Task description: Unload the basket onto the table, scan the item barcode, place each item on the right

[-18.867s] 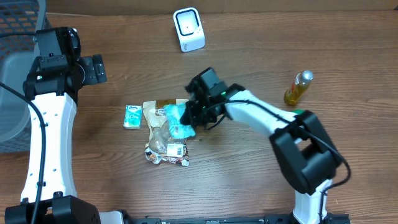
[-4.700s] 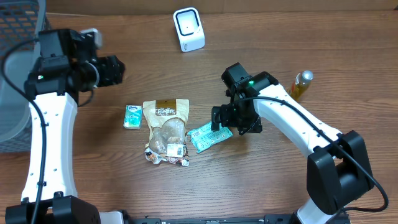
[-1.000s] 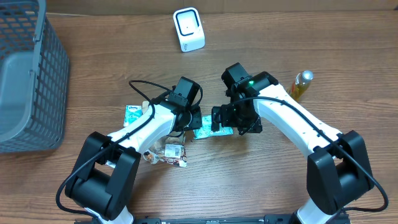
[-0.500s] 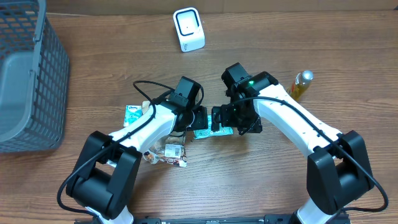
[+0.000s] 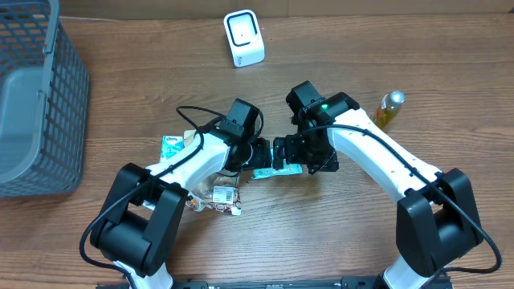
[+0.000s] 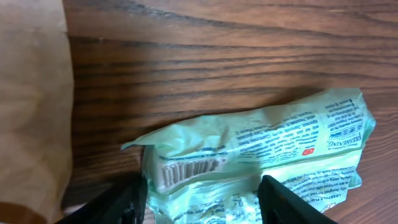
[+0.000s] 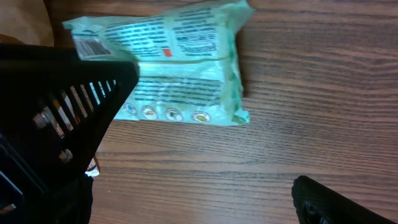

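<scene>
wipes pack on table, scanner behind, basket far left, bottle far right

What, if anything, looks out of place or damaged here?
Only mildly: the green packet lies crumpled on the table, its wrapper puckered around the barcode, which might hinder a scan. The left hand and right hand flank it, both open, neither gripping. Nothing looks spilled or torn.

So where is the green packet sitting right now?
The green packet lies flat mid-table in the overhead view, where the left gripper and right gripper meet, just right of the brown pouch.
</scene>
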You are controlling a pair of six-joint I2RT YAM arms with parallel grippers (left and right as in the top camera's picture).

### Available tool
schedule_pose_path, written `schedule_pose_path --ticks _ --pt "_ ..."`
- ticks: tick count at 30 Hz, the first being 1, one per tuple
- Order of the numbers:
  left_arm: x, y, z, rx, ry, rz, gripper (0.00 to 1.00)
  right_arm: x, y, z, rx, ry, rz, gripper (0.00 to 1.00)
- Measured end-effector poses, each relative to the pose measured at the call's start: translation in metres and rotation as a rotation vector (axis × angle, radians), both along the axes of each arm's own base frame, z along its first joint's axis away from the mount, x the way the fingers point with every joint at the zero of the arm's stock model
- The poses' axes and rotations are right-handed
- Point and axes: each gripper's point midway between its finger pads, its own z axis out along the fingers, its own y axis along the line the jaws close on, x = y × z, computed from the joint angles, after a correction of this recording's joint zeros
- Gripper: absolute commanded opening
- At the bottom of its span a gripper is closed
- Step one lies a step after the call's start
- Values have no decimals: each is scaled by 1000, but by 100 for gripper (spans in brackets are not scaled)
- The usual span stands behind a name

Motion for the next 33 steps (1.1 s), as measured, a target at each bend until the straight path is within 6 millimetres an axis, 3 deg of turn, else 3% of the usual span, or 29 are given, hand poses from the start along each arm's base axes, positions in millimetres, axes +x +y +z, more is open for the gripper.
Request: schedule_pose_path --ticks 8,19,33 --pt "1 -4 2 -22 0 -7 73 1 -3 -1 -15 -4 -2 100" --pt "4 -2 3 -23 -12 -11 66 2 -3 -1 -15 -8 -2 100" --pt "16 17 1 53 -60 29 68 1 -2 0 -9 -5 -2 100"
